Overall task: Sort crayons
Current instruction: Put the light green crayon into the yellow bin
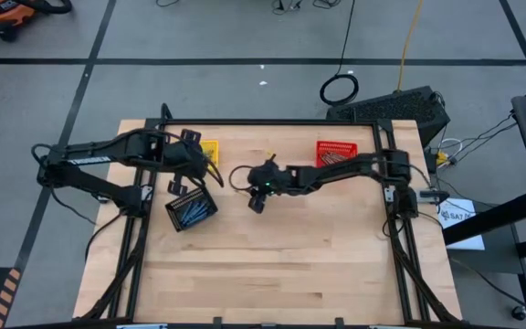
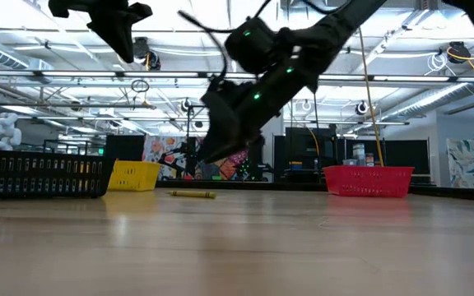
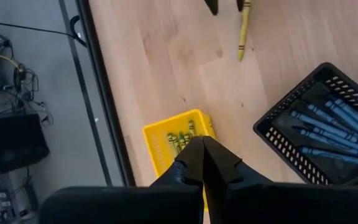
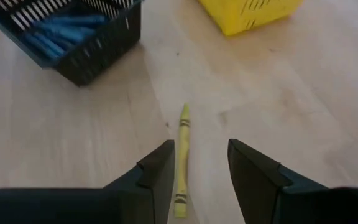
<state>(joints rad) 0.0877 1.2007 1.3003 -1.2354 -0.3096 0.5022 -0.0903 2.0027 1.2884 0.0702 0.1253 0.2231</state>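
Note:
One yellow crayon (image 4: pixel 181 160) lies flat on the wooden table; it also shows in the low view (image 2: pixel 192 194) and the left wrist view (image 3: pixel 244 28). My right gripper (image 4: pixel 201 168) is open and hovers above the crayon's near end, one finger on either side, clear of it in the low view (image 2: pixel 211 150). My left gripper (image 3: pixel 202 158) is shut and empty, high above the yellow basket (image 3: pixel 176 140), which holds green crayons. The black basket (image 1: pixel 191 210) holds several blue-grey crayons (image 3: pixel 331 127). The red basket (image 1: pixel 336 153) holds brown-red crayons.
The yellow basket (image 1: pixel 210 151) and the red basket stand at the table's far edge, and the black basket stands left of centre. The black frame rail (image 1: pixel 272 122) runs along the far edge. Bare wood (image 1: pixel 290 265) fills the table's near half.

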